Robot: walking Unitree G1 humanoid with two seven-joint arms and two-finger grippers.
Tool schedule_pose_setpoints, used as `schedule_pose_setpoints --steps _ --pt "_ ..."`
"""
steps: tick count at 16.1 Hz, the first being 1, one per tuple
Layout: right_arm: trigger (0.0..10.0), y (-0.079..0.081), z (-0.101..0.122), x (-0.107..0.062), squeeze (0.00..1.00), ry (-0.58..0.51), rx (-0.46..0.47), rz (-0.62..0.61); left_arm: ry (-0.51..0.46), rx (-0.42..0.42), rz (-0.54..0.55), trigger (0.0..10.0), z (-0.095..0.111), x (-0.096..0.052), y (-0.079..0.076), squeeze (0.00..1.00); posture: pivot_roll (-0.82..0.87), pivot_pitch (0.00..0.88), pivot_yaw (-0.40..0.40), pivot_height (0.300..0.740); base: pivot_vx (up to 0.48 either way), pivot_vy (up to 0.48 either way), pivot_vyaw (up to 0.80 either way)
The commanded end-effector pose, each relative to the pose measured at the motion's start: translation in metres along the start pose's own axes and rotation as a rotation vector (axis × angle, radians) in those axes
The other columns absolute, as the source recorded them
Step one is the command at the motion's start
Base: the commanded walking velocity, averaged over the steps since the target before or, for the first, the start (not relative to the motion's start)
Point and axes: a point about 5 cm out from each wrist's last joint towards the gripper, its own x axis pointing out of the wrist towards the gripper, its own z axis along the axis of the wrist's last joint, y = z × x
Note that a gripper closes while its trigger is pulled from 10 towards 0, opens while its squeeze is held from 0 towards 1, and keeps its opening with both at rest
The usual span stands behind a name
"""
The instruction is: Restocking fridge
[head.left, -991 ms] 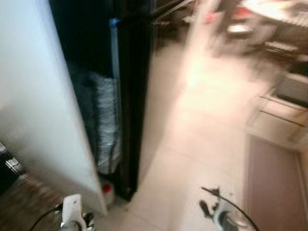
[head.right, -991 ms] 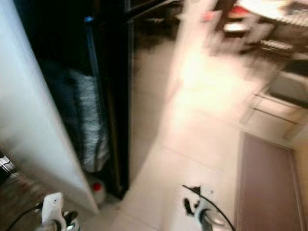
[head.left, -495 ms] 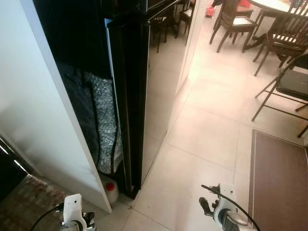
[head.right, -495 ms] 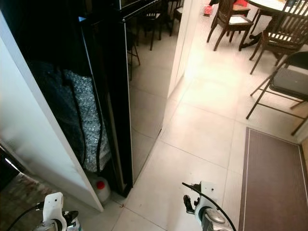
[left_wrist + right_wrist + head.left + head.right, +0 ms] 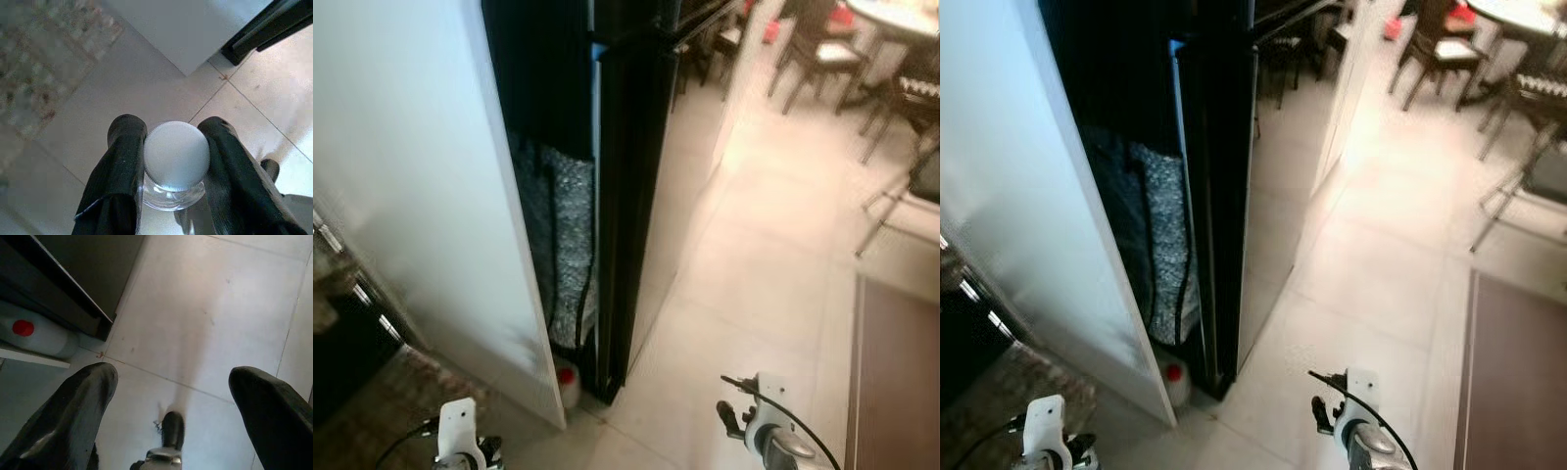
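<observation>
My left gripper [image 5: 173, 129] is shut on a clear bottle with a white screw cap [image 5: 177, 156], held upright over the tiled floor. My right gripper [image 5: 176, 379] is open with nothing between its fingers, also over the tiles. Both arms hang low: the left arm [image 5: 460, 436] and the right arm [image 5: 759, 431] show in the eye views. A tall glossy black fridge [image 5: 626, 196] stands ahead of me, seen from its side edge. I cannot see its inside.
A white panel [image 5: 421, 196] rises left of the fridge, with silvery wrapped material [image 5: 563, 225] in the dark gap between. A jug with a red cap [image 5: 567, 377] sits on the floor there. Dining chairs [image 5: 822, 59] stand far right, a brown mat [image 5: 896, 382] at right.
The camera has swung left and gone slightly blurry, so the fridge and white panel sit further right in the picture. Both arms hang as before.
</observation>
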Motion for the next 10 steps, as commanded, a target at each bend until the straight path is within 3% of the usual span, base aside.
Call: schedule_pose_setpoints --steps 1,3,10 --pt "10.0 -0.0042 0.001 -0.0006 0.0 -0.002 0.002 -0.012 0.009 0.013 -0.012 10.0 -0.0005 0.0006 -0.0041 0.0 0.07 0.0 -0.058 0.74 0.0 0.281 -0.77" --pt "10.0 -0.0039 0.0011 -0.0006 0.0 -0.004 0.004 -0.009 0.009 0.012 -0.013 10.0 -0.0005 0.0006 -0.0041 0.0 0.07 0.0 -0.057 0.74 0.0 0.281 -0.76" --pt "10.0 -0.0041 0.0026 -0.0006 0.0 -0.022 0.015 -0.019 0.009 0.014 -0.014 10.0 -0.0002 0.0006 -0.004 0.0 0.07 0.0 -0.057 0.74 0.0 0.283 0.0"
